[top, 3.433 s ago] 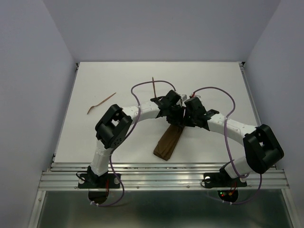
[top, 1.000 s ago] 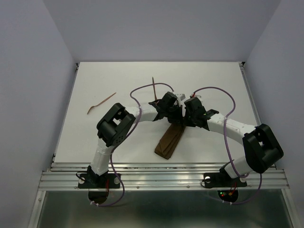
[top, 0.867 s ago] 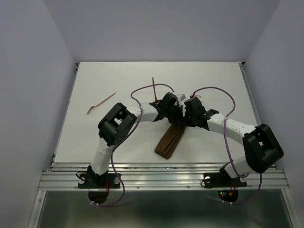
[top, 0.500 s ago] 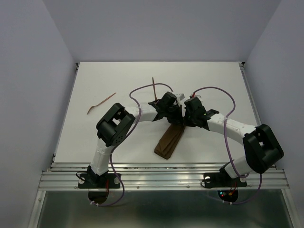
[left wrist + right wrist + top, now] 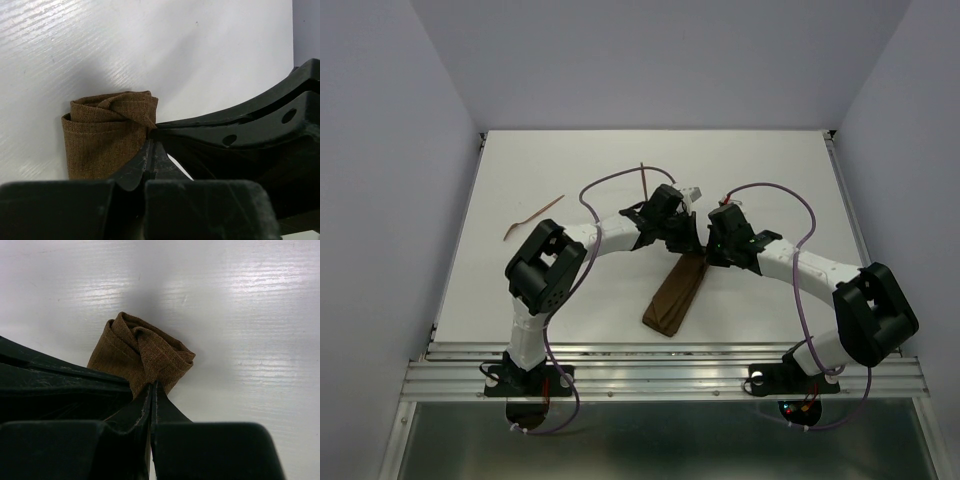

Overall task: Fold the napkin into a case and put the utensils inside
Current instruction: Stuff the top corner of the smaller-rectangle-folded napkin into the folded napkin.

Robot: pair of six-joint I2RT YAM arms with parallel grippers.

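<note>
The dark brown napkin lies folded as a narrow case, slanting from the table's middle toward the near edge. My left gripper and right gripper meet over its far end. In the left wrist view my left gripper is shut, pinching the right corner of the napkin's bunched end. In the right wrist view my right gripper is shut on the napkin's folded end. Two utensils lie apart from it: one reddish-brown stick at the left, the other beyond the left gripper.
The white table is walled on the left, back and right. An aluminium rail runs along the near edge by the arm bases. Purple cables loop over both wrists.
My left arm's elbow has swung to the left and its wrist has shifted back and left. More of the napkin's far end now shows. The right arm has hardly moved.
</note>
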